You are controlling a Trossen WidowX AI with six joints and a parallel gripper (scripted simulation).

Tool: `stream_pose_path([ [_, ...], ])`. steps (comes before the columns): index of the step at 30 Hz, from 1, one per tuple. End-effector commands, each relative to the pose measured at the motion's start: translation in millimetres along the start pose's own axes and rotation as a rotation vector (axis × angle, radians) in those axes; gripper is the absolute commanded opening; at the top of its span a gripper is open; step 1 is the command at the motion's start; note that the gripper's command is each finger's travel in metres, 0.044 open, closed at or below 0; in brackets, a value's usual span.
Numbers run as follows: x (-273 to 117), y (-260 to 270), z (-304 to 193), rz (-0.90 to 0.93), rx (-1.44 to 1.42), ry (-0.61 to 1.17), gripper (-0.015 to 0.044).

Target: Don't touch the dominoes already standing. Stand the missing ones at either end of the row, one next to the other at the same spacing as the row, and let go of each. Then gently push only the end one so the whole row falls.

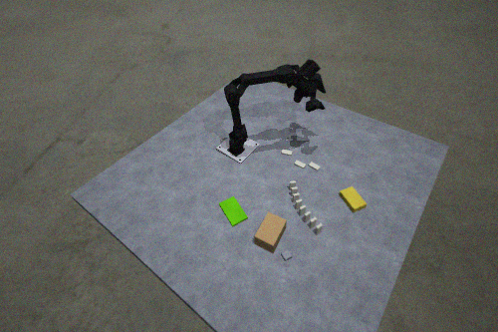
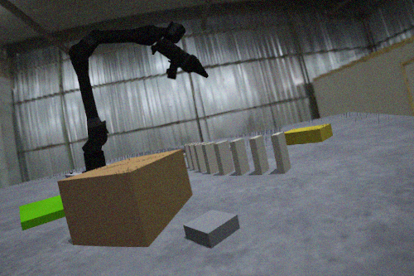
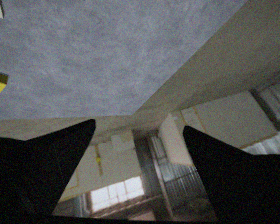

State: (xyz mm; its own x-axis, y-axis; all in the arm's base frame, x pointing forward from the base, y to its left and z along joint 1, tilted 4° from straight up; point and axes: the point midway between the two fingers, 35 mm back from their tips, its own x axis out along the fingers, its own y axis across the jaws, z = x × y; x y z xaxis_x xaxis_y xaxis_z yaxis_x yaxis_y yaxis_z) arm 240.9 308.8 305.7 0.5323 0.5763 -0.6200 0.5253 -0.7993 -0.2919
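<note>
Several off-white dominoes (image 1: 319,228) (image 2: 223,158) stand upright in a slightly curved row. Three loose dominoes lie flat between the row's far end and the arm base: one (image 1: 287,153) closer to the base, another (image 1: 300,164) and a third (image 1: 314,166) side by side nearer the row. My gripper (image 1: 323,100) (image 3: 140,126) is open and empty, high above the mat, past the loose dominoes and tilted outward. In the exterior view its fingers overlap. A pale piece at the wrist view's top left edge is too cut off to identify.
A tan box (image 1: 270,231) (image 2: 124,197) and a small grey block (image 1: 286,255) (image 2: 212,228) lie near the row's near end. A green slab (image 1: 233,210) (image 2: 41,211) lies left of the box. A yellow block (image 1: 353,198) (image 2: 308,134) (image 3: 2,82) lies right of the row.
</note>
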Motion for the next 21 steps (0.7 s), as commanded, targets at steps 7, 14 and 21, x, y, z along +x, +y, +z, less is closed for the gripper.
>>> stream_pose_path([
  [7, 40, 134, 73, 0.323, 0.127, -0.389, 0.0440],
  [14, 30, 206, 131, 0.475, 0.273, -0.671, 0.0440],
  [21, 31, 208, 133, 0.479, 0.277, -0.678, 0.0440],
])
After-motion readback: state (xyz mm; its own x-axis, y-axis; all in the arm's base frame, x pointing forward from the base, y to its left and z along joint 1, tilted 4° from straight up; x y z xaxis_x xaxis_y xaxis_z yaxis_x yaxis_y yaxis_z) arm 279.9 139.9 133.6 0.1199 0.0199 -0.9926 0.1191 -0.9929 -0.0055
